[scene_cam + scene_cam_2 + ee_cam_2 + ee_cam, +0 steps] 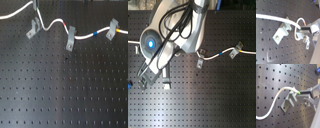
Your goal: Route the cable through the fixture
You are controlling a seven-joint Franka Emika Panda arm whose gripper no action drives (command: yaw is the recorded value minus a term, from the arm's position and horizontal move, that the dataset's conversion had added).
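Across the black perforated counter (65, 95) in the first exterior view, the cable (55, 24), a thin white cord, runs in waves from the first exterior view's left edge to its right. It dips down beside the fixture (33, 29), a small grey clip bracket with a forked top and a flat foot slanting off diagonally, then rises and drops again to a second grey clip (71, 39), where a red band shows on the cord just before it. Beyond that clip a blue band (94, 34) marks the cord, and a yellow band (118, 30) sits by a third grey clip (113, 28) toward the first exterior view's right. In the second exterior view the Panda arm (173, 30) covers the upper left of the scene, with its glowing blue ring (150, 44) facing the camera, and the fixture is hidden behind it; only the two other clips, the cord's right stretch and a short piece of cord at the left edge show. In both wrist views the fingers (304, 92) are clenched on the cable right beside the fixture, the cord curving away from them in a loop. In the second wrist view the cord is held up off the bracket, passing beside its forked top.
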